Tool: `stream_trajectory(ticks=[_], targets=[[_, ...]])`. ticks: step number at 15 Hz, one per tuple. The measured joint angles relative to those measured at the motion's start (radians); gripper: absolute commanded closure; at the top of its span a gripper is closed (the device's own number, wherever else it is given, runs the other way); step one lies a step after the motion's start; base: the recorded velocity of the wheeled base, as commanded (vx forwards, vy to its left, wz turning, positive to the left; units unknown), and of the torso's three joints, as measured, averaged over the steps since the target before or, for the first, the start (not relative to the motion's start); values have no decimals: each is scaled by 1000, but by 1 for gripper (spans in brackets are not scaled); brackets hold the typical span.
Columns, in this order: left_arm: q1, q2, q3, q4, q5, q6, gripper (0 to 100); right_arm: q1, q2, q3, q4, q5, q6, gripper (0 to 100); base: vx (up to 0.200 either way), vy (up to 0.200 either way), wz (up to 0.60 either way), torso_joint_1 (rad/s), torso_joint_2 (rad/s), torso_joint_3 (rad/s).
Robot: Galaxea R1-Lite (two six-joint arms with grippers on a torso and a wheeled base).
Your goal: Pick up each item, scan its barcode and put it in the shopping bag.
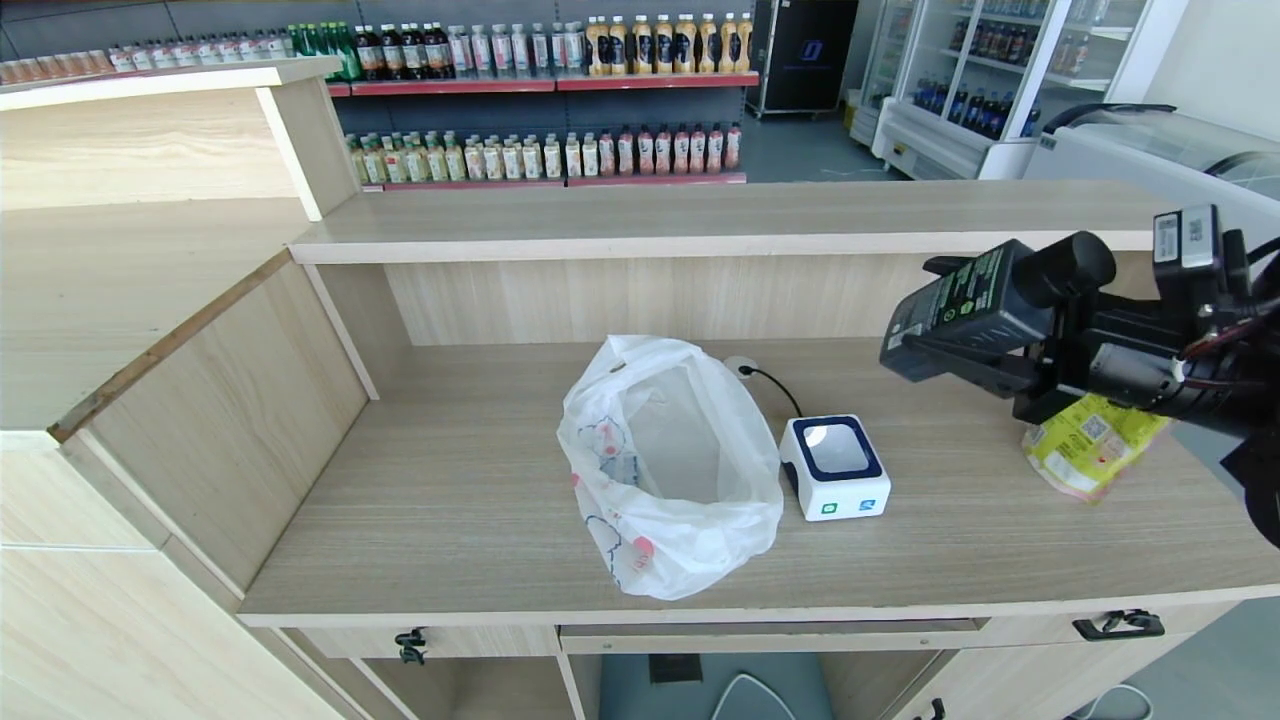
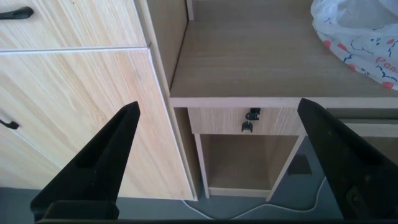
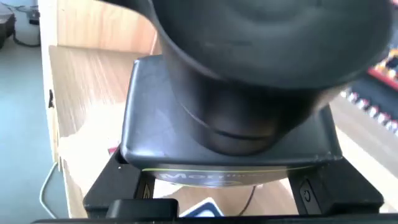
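Black bottle [image 1: 1000, 290] sits clamped in right claw [image 1: 958, 322], above counter [image 1: 450, 480].

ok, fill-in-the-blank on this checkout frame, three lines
1. The right gripper holds the dark flat-sided bottle with a black cap; the crinkled snack packet on the wooden counter is ____.
2. On the left gripper the jaws are ____.
3. The white box scanner with a dark blue frame stands on the robot's ____ of the white plastic shopping bag.
Missing: yellow; open; right.
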Motion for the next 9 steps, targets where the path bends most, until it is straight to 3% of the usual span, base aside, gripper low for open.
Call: stream_trajectory(ticks=[4, 9], targets=[[0, 0, 0, 0, 0, 0, 0, 210, -83, 2, -64, 23, -179, 100, 0, 0, 0, 0, 0, 0], [0, 0, 0, 0, 0, 0, 0, 410, -59, 9, -158, 143, -288, 100, 0, 0, 0, 0, 0, 0]])
